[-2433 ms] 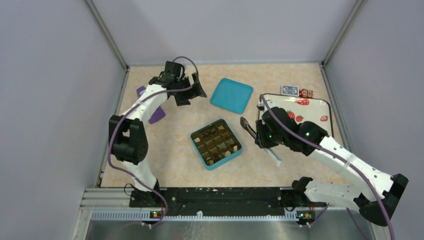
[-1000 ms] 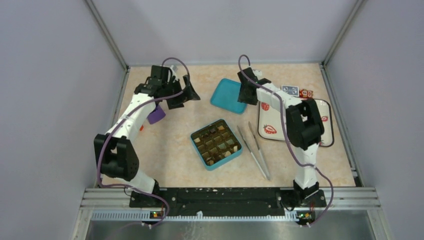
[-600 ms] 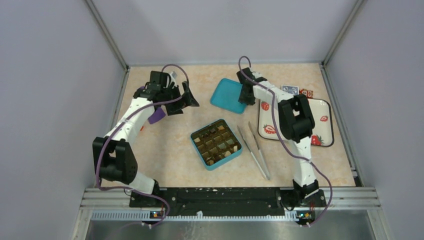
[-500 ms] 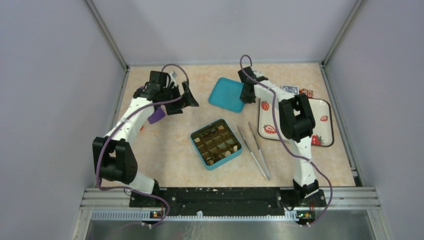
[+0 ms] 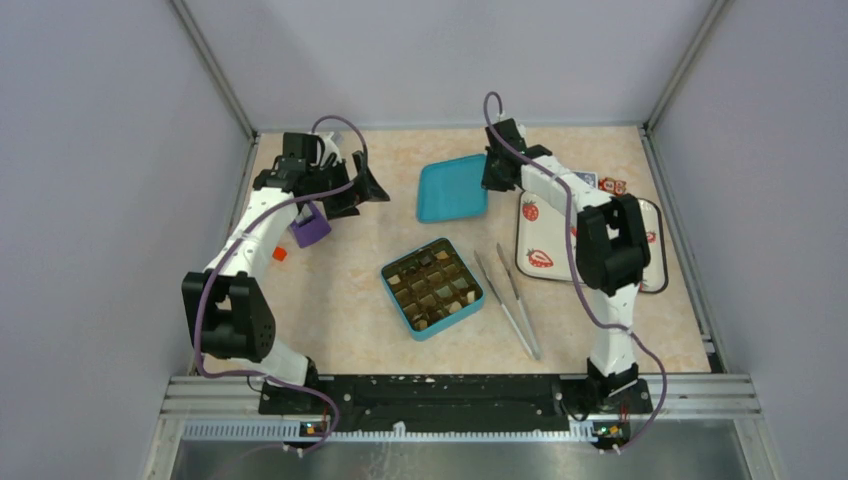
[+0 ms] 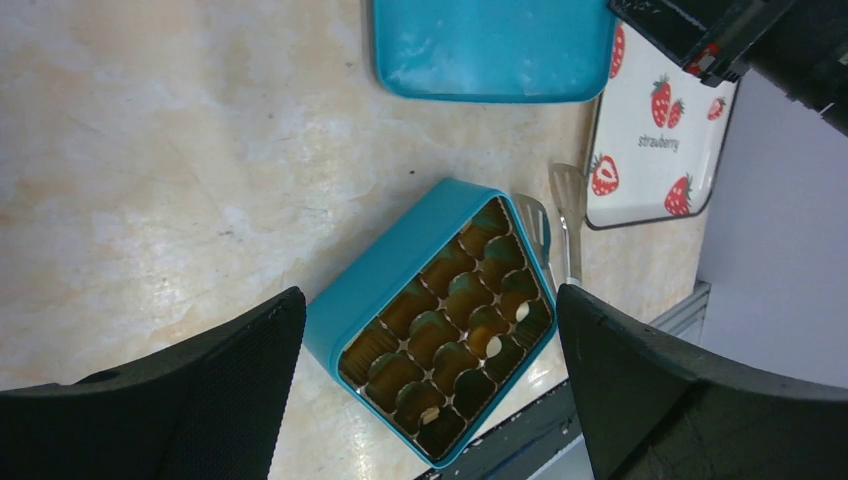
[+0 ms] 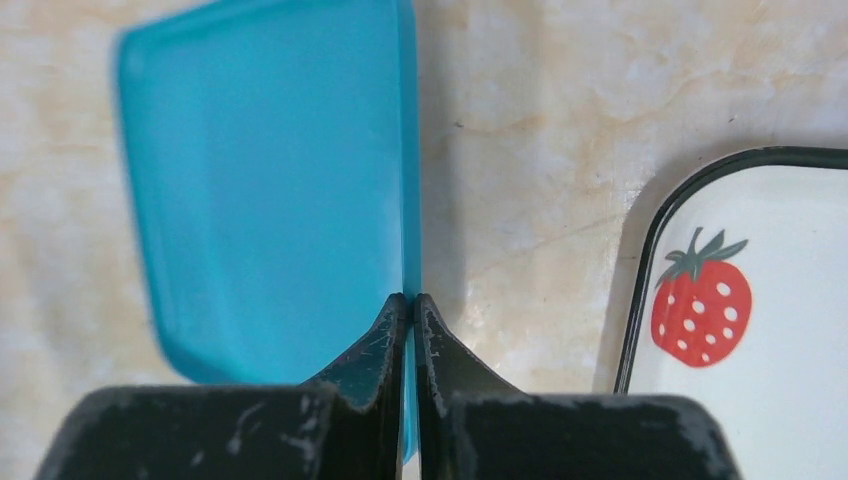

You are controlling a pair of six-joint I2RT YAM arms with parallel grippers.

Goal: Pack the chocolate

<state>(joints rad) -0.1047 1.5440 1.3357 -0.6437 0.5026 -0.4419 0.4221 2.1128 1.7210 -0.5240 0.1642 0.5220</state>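
Observation:
The open blue box with a gold grid insert sits mid-table, with chocolate pieces in some cells. The left wrist view shows the box and cream pieces in the cells. My right gripper is shut on the right edge of the blue lid; the right wrist view shows its jaws pinching the rim of the lid. My left gripper is open and empty at the back left, and in its wrist view it is high above the table.
Metal tweezers lie right of the box. A white strawberry tray sits at the right, with a blue card and red wrapped bits behind it. A purple object and a small orange bit lie at the left.
My right arm left the tweezers on the table, reached back and shut on the lid's edge; the lid has since shifted left and turned. My left arm drew back leftward.

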